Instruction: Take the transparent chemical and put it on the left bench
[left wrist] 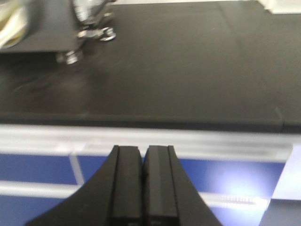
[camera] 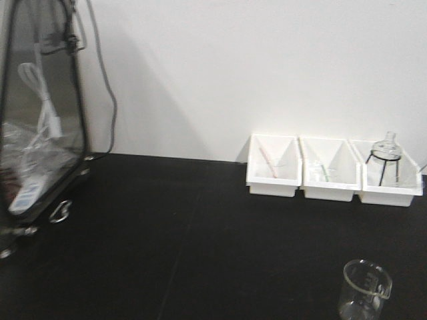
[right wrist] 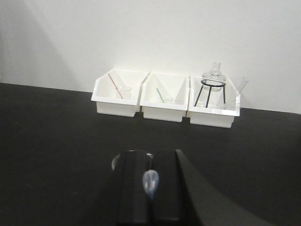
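The transparent chemical is a small clear glass beaker [camera: 365, 288] with a pouring lip, at the bottom right of the front view over the black bench [camera: 200, 240]. In the right wrist view my right gripper [right wrist: 151, 157] is shut on the wall of this beaker [right wrist: 150, 182]. Its glass rim curves around the left finger, and most of it is hidden behind the fingers. My left gripper [left wrist: 142, 149] is shut and empty, and it hangs over the bench's front edge [left wrist: 141, 134].
Three white bins stand at the back right against the wall. The left bin [camera: 272, 170] holds a beaker with a red dropper, the middle bin [camera: 325, 173] one with a green dropper, the right bin [camera: 390, 180] a flask on a tripod. A glass-fronted case [camera: 40, 113] stands at the left.
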Robot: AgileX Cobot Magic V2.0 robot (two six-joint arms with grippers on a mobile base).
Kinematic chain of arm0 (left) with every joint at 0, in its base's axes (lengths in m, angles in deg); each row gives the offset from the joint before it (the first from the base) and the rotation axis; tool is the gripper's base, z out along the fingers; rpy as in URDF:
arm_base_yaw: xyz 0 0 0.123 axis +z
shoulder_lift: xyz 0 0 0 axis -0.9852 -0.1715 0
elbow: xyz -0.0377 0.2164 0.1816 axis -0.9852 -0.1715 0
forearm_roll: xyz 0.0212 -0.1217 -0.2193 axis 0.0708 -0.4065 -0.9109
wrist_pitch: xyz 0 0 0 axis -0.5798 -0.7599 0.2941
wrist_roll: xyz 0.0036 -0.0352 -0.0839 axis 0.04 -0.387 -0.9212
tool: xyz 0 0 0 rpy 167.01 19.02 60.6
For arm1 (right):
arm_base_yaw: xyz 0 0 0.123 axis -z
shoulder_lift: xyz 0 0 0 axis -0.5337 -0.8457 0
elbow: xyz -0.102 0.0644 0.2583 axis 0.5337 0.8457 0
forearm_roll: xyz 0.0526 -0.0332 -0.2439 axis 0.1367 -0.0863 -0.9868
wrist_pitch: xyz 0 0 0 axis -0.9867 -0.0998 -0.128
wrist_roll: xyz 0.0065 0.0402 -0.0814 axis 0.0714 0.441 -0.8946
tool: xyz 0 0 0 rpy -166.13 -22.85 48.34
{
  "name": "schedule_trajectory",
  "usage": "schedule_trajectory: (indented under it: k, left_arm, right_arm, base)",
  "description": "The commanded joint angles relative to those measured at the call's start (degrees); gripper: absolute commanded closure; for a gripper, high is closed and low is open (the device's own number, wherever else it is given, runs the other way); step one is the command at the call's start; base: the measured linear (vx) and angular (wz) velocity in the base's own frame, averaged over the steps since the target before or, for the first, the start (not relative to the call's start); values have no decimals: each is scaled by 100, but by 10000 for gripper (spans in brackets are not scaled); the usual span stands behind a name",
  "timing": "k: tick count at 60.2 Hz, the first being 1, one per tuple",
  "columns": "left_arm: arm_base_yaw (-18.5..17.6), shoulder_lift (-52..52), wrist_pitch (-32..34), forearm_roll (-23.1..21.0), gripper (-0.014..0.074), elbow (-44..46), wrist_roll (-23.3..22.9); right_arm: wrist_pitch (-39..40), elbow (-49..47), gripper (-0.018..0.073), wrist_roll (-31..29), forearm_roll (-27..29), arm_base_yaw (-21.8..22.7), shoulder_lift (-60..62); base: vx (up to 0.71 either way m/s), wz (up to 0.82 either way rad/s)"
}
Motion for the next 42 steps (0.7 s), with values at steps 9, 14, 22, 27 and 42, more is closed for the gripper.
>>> schedule_trajectory:
  k: [9,14,22,27,42]
  left_arm:
    - [-10,110,449,-4,600,-93,-45]
    - [-10,110,449,-4,600,-93,-45]
    - [-10,110,449,-4,600,-93,-45]
    - [-10,110,449,-4,600,-93,-45]
    - [-10,110,449,-4,600,-93,-45]
  right_arm:
    - [401,-175,559,-10,-35,18,-39]
    - [401,-175,559,-10,-35,18,-39]
    - [401,-175,559,-10,-35,18,-39]
    - [401,-175,559,-10,-35,18,-39]
    - [401,-175,559,-10,-35,18,-39]
  base:
    - [32,-34]
    - [30,-29]
    - [28,-25]
    - [26,-23]
    - [20,-17]
